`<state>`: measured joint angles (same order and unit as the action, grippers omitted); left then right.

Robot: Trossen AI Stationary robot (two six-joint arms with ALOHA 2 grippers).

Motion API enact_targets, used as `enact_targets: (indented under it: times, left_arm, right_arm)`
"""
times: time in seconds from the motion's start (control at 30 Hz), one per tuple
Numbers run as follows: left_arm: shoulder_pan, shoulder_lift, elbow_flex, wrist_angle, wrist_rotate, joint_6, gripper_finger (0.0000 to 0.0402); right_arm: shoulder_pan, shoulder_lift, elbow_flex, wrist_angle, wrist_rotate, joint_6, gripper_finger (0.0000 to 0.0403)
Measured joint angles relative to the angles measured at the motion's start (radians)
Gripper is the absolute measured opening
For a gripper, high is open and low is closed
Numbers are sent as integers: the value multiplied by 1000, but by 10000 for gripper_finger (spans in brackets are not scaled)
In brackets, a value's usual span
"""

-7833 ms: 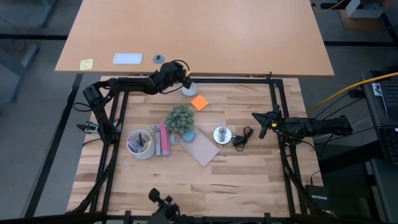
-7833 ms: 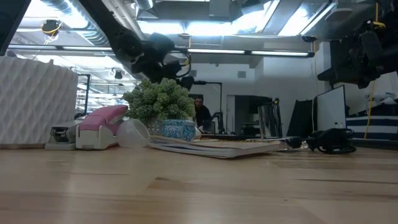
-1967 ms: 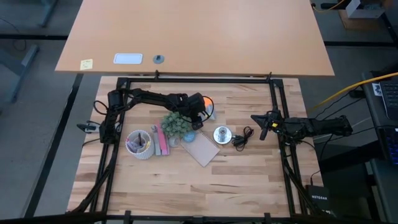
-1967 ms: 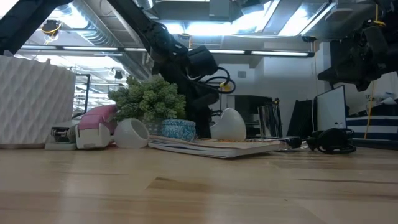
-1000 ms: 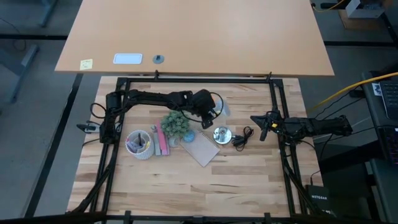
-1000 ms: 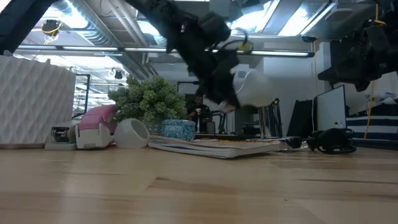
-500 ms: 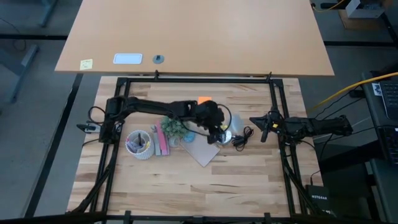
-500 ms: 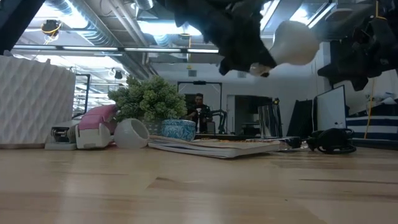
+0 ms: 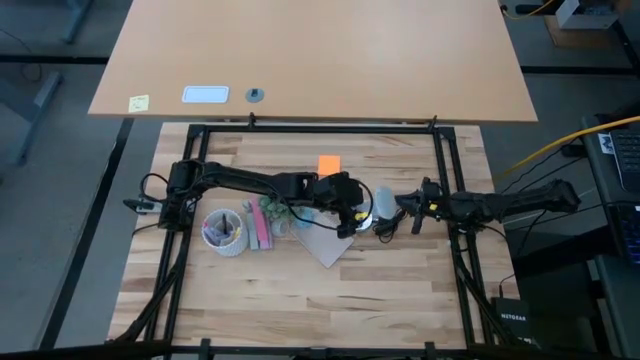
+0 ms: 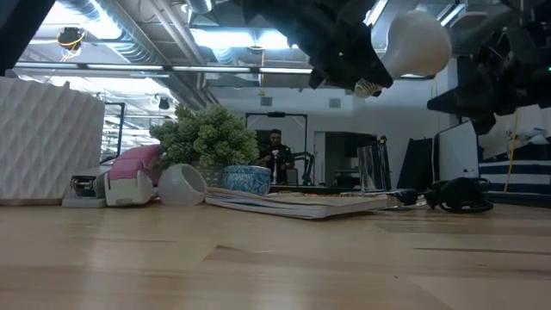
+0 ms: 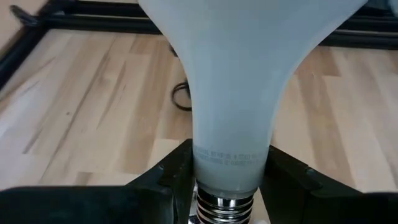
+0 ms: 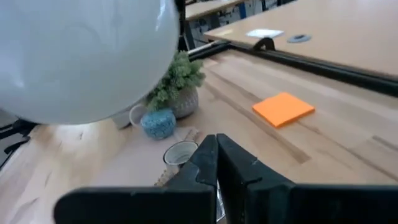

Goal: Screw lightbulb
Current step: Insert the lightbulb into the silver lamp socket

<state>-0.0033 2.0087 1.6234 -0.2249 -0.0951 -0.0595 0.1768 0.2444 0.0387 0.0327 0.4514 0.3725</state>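
- Since the earliest frame, left hand (image 9: pixel 352 213) has carried the frosted white pear-shaped lightbulb (image 9: pixel 383 199) from the far edge of the bench to above the middle, near the shiny round silver socket disc; right hand (image 9: pixel 412 203) has also crept closer to the socket.
- Left hand grips the lightbulb by its pale grey neck (image 11: pixel 229 163), one dark finger (image 11: pixel 175 175) on each side, threaded metal base just showing between them.
- Lightbulb is held up in the air, well clear of the light wooden bench (image 10: pixel 275 258); in the low view its globe (image 10: pixel 417 42) points away from the left hand (image 10: pixel 362 79), tilted slightly upward.
- Silver socket disc (image 12: pixel 180 153) lies flat on the bench, under and just beside the bulb; mostly hidden by the hand in the high view.
- Black cord (image 10: pixel 456 196) lies coiled on the bench beside the socket, on the right arm's side.
- Right hand hovers above the bench beyond the cord from the socket, fingers (image 12: pixel 205 163) pressed together, empty; bulb globe (image 12: pixel 81 56) hangs close in front of it.
- Orange square sticky pad (image 9: pixel 328 164) lies on the far side of the socket, apart from it.
- Small green bushy plant in a pot (image 10: pixel 209 138), blue patterned round bowl (image 10: pixel 246 179), tan flat notebook (image 9: pixel 328 244), pink stapler (image 10: pixel 138 175) and white textured cup with pens (image 9: pixel 225 230) sit on the left-arm side of the socket.
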Motion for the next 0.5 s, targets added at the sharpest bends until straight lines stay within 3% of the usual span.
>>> enact_targets:
  times: [0.23,0.5]
  left_arm:
    - [20,3,0,2,-3,-36,138]
    - [16,48,0,9,6,-45,138]
  right_arm:
    - [0,105,0,51,0,24,5]
    - [0,187,0,241,0,-42,5]
